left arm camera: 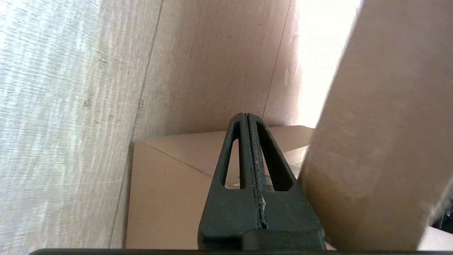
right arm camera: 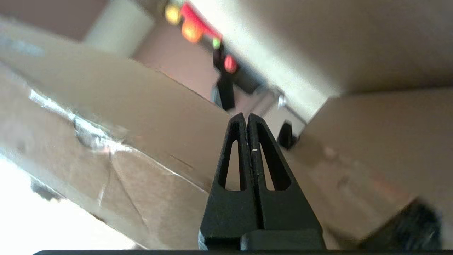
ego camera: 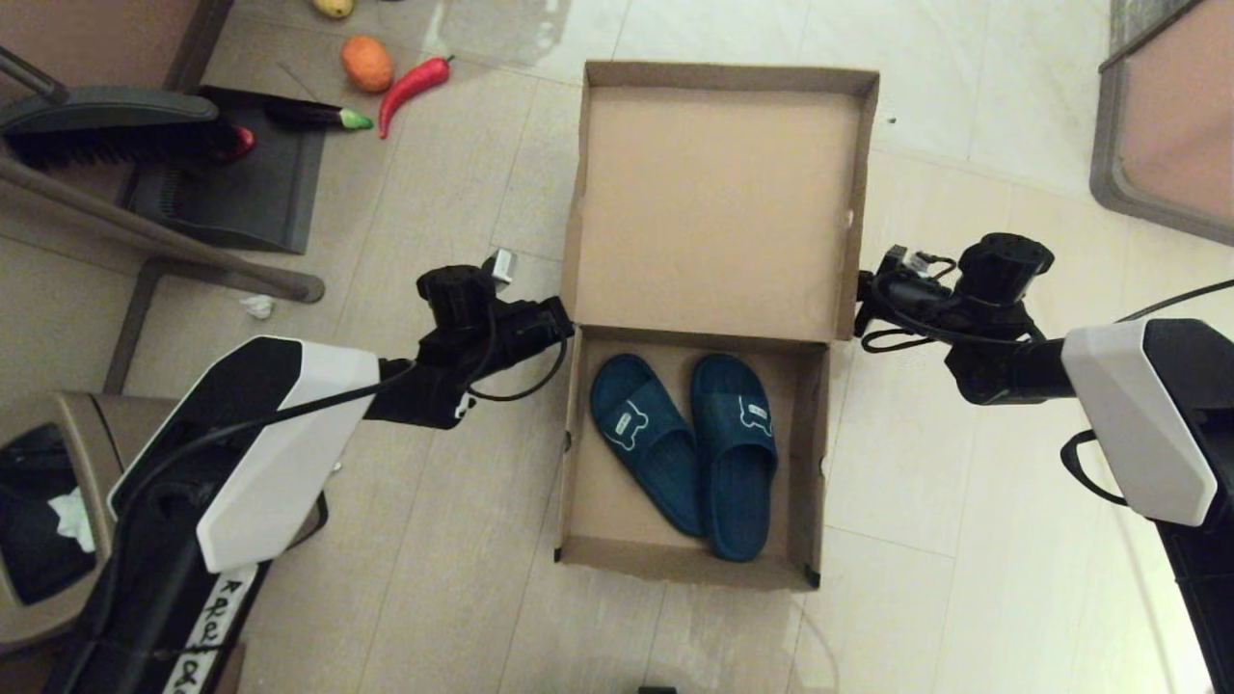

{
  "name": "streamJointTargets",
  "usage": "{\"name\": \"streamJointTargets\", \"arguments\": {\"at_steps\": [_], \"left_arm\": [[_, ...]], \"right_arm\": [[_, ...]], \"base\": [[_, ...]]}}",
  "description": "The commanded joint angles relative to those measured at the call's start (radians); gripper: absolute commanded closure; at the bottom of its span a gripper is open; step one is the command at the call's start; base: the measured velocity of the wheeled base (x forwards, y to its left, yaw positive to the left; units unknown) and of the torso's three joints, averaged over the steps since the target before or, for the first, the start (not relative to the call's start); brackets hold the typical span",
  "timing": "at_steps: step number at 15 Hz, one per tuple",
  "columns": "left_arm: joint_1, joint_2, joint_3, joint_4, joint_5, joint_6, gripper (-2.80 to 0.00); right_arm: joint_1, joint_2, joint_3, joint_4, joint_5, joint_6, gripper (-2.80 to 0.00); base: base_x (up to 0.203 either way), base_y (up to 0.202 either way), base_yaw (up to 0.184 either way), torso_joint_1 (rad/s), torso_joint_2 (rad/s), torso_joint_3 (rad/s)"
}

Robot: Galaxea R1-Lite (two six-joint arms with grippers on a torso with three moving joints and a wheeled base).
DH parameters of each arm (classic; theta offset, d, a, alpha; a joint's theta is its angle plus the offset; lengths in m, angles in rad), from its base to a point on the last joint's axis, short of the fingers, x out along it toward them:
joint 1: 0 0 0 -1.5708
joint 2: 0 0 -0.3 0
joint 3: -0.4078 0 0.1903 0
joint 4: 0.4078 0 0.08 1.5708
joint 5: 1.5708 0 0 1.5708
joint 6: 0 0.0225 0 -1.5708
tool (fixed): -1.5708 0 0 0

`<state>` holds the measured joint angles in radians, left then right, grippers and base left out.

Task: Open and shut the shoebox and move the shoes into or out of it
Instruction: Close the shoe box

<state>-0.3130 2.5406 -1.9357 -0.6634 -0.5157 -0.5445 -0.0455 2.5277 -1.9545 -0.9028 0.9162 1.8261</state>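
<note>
Pale floor tiles carry the shoebox (ego camera: 694, 569), its lid (ego camera: 713, 212) flung back away from me. Inside lie the shoes (ego camera: 686, 448), side by side, toes pointing at the hinge. My left gripper (ego camera: 564, 326) and right gripper (ego camera: 861, 304) flank that hinge — both clenched empty — about equally near the lid's side edges.

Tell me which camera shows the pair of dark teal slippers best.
The head view: both dark teal slippers lie side by side inside the open brown cardboard shoebox. Neither wrist view shows them.
</note>
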Motion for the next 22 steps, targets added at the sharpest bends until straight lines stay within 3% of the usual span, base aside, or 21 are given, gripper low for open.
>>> {"name": "streamJointTargets", "arguments": {"at_steps": [1, 8, 13, 22], "left_arm": [[-0.010, -0.005, 0.000, -0.004, -0.002, -0.003, 0.00], [-0.024, -0.030, 0.001, -0.002, -0.001, -0.003, 0.00], [-0.029, -0.033, 0.001, -0.003, 0.000, -0.003, 0.00], [-0.028, -0.091, 0.026, 0.027, 0.002, -0.003, 0.00]], "right_arm": [[-0.007, 0.000, 0.000, -0.029, 0.032, 0.016, 0.00], [-0.013, -0.039, -0.002, -0.167, 0.127, 0.152, 0.00], [-0.051, -0.058, 0.000, -0.229, 0.200, 0.156, 0.00], [-0.078, -0.097, -0.005, -0.282, 0.213, 0.176, 0.00]], "base": [[0.000, 0.000, 0.000, 0.000, 0.00, 0.000], [0.000, 0.000, 0.000, 0.000, 0.00, 0.000], [0.000, 0.000, 0.000, 0.000, 0.00, 0.000], [0.000, 0.000, 0.000, 0.000, 0.00, 0.000]]}}
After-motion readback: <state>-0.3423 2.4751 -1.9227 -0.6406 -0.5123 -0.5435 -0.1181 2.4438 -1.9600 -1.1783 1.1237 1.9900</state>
